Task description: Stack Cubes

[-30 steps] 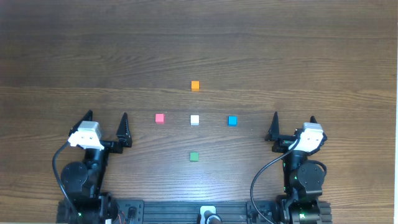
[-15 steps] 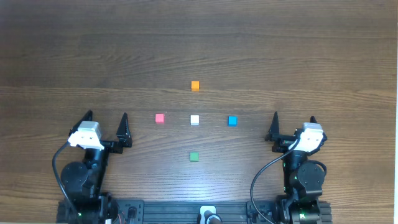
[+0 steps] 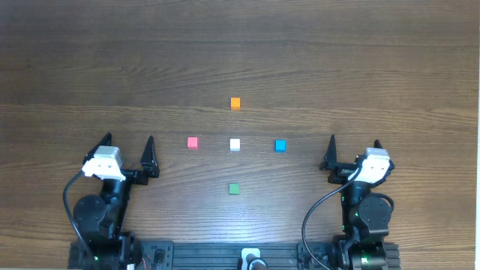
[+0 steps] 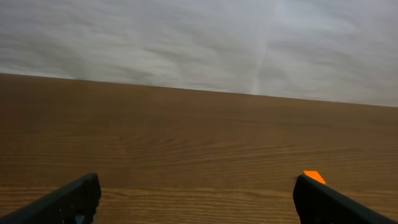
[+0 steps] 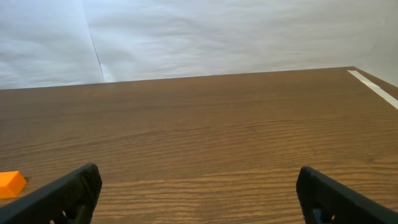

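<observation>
Judging by five cubes lying apart on the brown wooden desk [image 3: 240, 45], stacking has not begun. Around the small white cube [image 3: 235, 144] sit the small pink cube [image 3: 193, 142] on the left arm's side, the small blue cube [image 3: 280, 145] on the right arm's, the small orange cube [image 3: 235, 103] beyond and the small green cube [image 3: 234, 189] nearer the bases. The left end effector [image 3: 128, 139] and right end effector [image 3: 354, 141] hang empty, fingers spread wide, well apart from it; next, one probably must reach a neighbouring cube and close on it.

A robotics lab test bench, by the look; bare wood-grain tabletop [image 3: 240, 45]; plain white backdrop [image 4: 186, 37]; black mounting rail [image 3: 202, 253] along its edge.
</observation>
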`<move>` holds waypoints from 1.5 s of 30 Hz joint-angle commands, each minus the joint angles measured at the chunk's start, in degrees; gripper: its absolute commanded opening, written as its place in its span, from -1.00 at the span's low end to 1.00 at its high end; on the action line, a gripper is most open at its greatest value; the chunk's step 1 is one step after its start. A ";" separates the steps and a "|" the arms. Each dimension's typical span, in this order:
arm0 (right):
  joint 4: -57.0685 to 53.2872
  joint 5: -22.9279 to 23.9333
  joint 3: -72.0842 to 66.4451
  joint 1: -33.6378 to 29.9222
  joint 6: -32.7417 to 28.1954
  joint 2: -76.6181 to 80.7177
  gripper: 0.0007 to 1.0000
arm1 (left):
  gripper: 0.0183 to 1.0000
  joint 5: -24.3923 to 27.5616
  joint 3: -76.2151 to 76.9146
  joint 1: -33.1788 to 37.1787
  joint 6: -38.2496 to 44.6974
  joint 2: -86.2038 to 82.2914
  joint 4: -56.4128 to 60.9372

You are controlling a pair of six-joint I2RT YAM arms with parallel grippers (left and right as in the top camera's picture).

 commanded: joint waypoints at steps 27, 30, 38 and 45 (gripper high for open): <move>0.31 -0.28 -0.61 -0.52 -0.28 -0.52 0.99 | 1.00 3.56 43.12 -12.07 -6.88 47.39 -29.20; 0.31 -0.28 -0.61 -0.52 -0.28 -0.52 0.99 | 1.00 -0.92 48.46 -15.67 -9.25 55.89 -34.29; 0.31 -0.28 -0.61 -0.52 -0.28 -0.52 0.99 | 1.00 -9.46 51.17 -26.60 -16.87 72.85 -32.94; 0.31 -0.28 -0.61 -0.52 -0.28 -0.52 0.98 | 1.00 -10.47 51.30 -28.52 -19.04 83.21 -29.86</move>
